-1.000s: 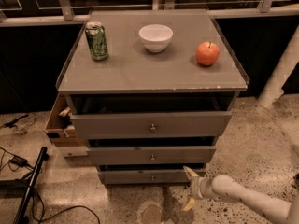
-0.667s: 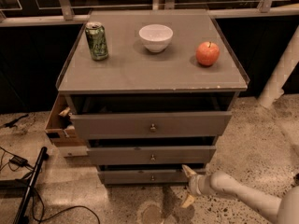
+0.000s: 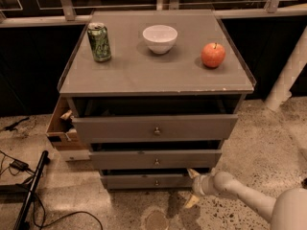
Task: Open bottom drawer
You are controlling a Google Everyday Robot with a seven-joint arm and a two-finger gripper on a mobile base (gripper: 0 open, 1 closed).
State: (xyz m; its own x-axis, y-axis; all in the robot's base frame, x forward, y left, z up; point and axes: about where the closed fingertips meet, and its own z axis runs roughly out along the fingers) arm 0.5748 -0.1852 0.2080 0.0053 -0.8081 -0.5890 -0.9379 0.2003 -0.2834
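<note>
The bottom drawer (image 3: 144, 181) is the narrowest grey front, lowest of three under the grey cabinet top, with a small round metal knob (image 3: 156, 182). It stands out slightly from the cabinet. My gripper (image 3: 193, 188) is at the drawer's right end, low near the floor, at the end of my white arm (image 3: 240, 193) that comes in from the lower right. One fingertip (image 3: 193, 173) sits by the drawer's upper right corner, the other fingertip (image 3: 191, 202) below it near the floor. The fingers are spread apart and hold nothing.
The middle drawer (image 3: 156, 159) and top drawer (image 3: 154, 127) stand partly out above. On the cabinet top (image 3: 144, 75) are a green can (image 3: 99, 42), a white bowl (image 3: 159, 38) and a red apple (image 3: 213, 54). A cardboard box (image 3: 60, 128) is at the left; cables and a black pole (image 3: 29, 195) lie on the floor.
My gripper and arm have shifted slightly left, closer to the bottom drawer's right end. The drawers have not visibly moved.
</note>
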